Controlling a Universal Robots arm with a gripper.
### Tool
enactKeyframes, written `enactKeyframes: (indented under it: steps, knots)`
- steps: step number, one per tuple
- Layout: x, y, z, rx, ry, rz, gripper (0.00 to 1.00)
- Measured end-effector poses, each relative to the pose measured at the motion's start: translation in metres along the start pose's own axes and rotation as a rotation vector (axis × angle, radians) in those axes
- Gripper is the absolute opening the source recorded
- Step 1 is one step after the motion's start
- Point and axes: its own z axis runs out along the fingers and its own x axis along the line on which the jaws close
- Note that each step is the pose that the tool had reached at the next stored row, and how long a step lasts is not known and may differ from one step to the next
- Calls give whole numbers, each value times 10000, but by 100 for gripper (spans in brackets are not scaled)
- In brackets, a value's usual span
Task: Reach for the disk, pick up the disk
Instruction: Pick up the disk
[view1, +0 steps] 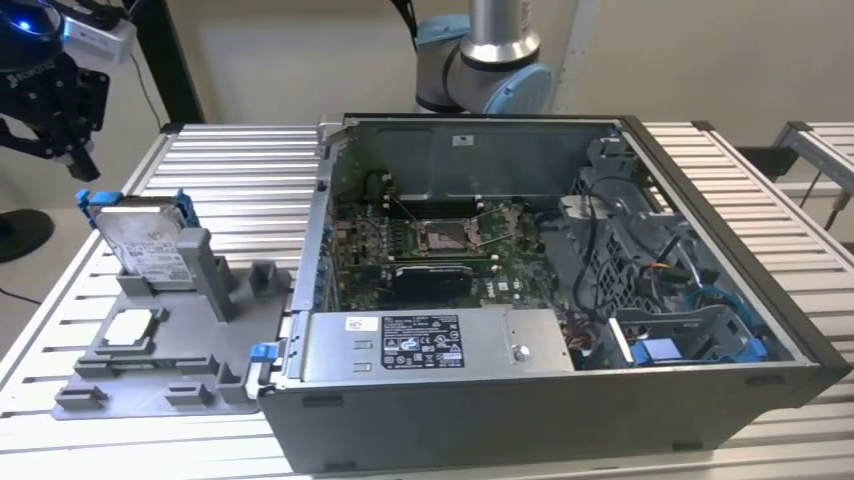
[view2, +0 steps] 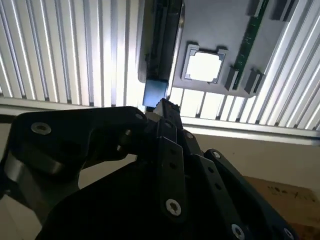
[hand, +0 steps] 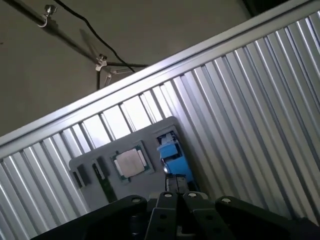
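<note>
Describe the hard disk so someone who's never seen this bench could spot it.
Find the big open computer case, then the grey holder at its side, toward the exterior view's left. The disk stands upright at the holder's far end: silver-grey, white label, blue side rails, unlike the small square chip lying flat in front of it.

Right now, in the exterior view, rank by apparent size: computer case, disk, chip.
1. computer case, by far the largest.
2. disk, standing on edge in the grey holder.
3. chip, lying flat in the same holder, smallest.
The gaps are wide; camera distance does not change the order.
</note>
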Motion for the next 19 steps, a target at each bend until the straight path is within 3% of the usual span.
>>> enactKeyframes:
  steps: [19]
  knots:
    - [1, 0, 4, 33, 19, -3370, 0]
